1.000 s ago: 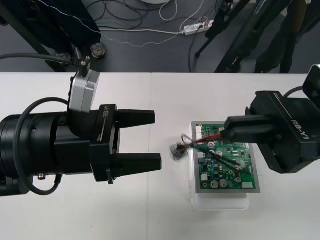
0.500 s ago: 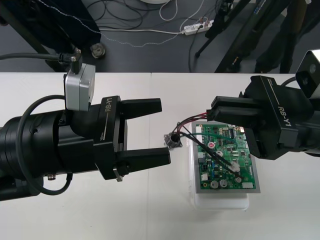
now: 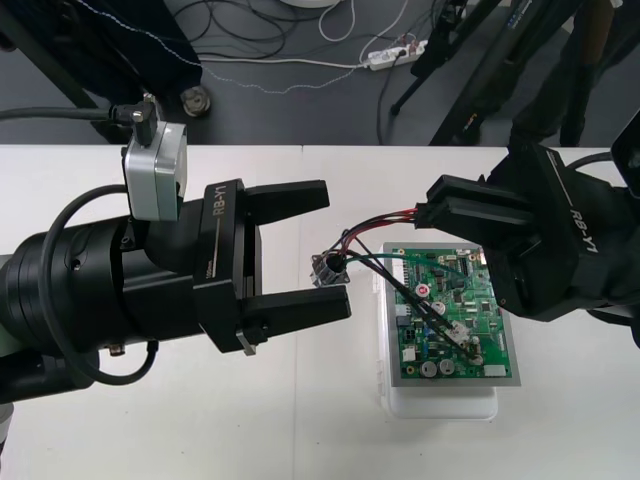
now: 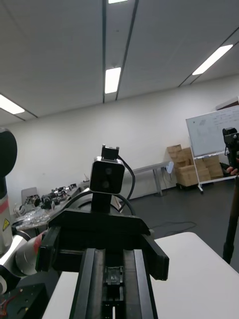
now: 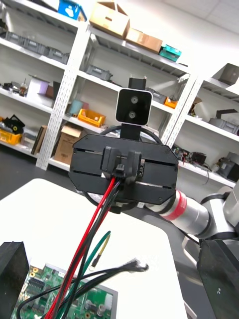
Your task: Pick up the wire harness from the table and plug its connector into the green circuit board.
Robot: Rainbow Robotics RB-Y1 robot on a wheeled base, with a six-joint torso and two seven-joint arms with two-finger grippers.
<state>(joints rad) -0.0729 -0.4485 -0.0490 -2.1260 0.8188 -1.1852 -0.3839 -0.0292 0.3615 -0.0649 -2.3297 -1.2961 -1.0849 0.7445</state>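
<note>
- Front view: the harness (image 3: pixel 375 238) runs left-right above the table (image 3: pixel 300 430). Its plug end is pinched in the closed right claw (image 3: pixel 432 215), and its round socket (image 3: pixel 330 269) sits between the wide-open, empty left claw's (image 3: pixel 338 250) fingertips. Loose wires hang above the green board (image 3: pixel 450 330).
- Left wrist view: the right claw grips the plug (image 5: pixel 121 170); wires hang towards the board.
- Right wrist view: the left claw's camera (image 4: pixel 106 175) faces it.

Left gripper (image 3: pixel 335 250) black, white RB-Y1 lettering, silver wrist camera (image 3: pixel 155 185); right gripper (image 3: pixel 432 215) black, same lettering.
</note>
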